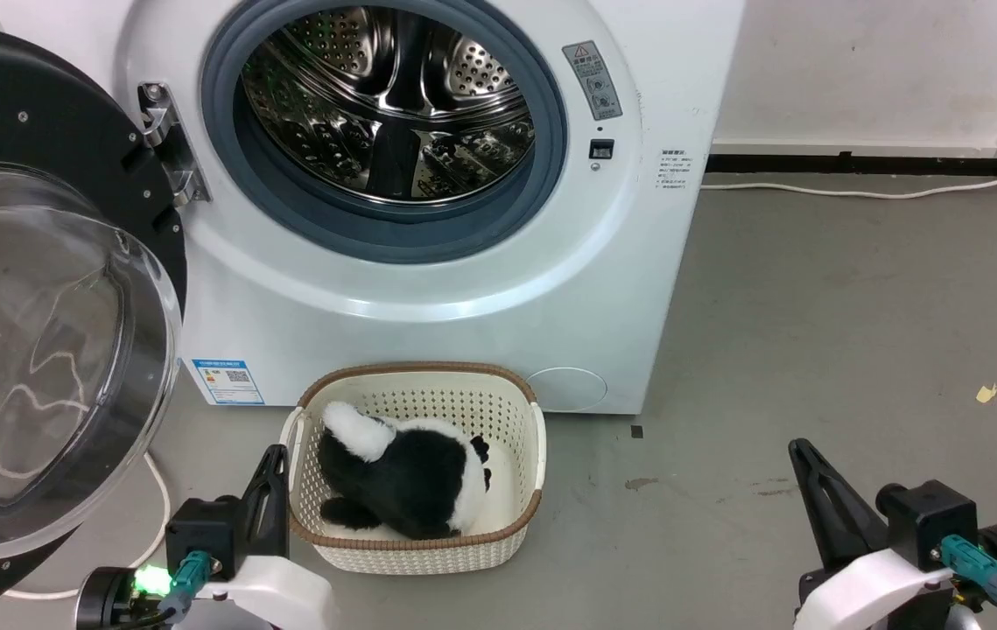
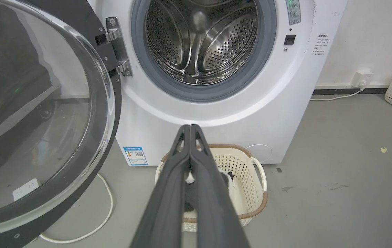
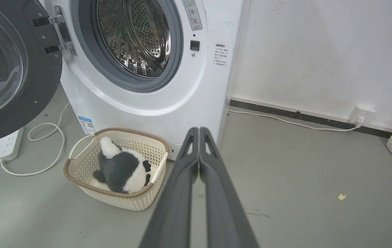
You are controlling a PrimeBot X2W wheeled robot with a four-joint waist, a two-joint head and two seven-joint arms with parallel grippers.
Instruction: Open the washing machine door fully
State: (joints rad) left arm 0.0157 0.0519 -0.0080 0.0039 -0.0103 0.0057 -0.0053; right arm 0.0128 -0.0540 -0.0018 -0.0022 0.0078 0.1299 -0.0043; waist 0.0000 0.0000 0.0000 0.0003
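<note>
Standing wide open at the far left, the washing machine door (image 1: 43, 306) hangs on its metal hinge (image 1: 167, 144), the clear glass bowl bulging toward the head camera and the black rim around it. Under its lower edge a white cable (image 1: 157, 516) lies on the grey floor (image 1: 813, 306). Next comes the left pincer (image 1: 277, 457), clenched with both dark fingers pressed together and holding nothing, just beside a cream laundry basket (image 1: 428, 551). A black and white plush toy (image 1: 410, 481) lies inside this basket, which stands in front of the white washing machine (image 1: 428, 306), below the steel drum opening (image 1: 389, 105). Well to the right, the right pincer (image 1: 800, 455) is clenched too, also empty, over the floor. A small yellow scrap (image 1: 986, 393) lies beyond it.
</note>
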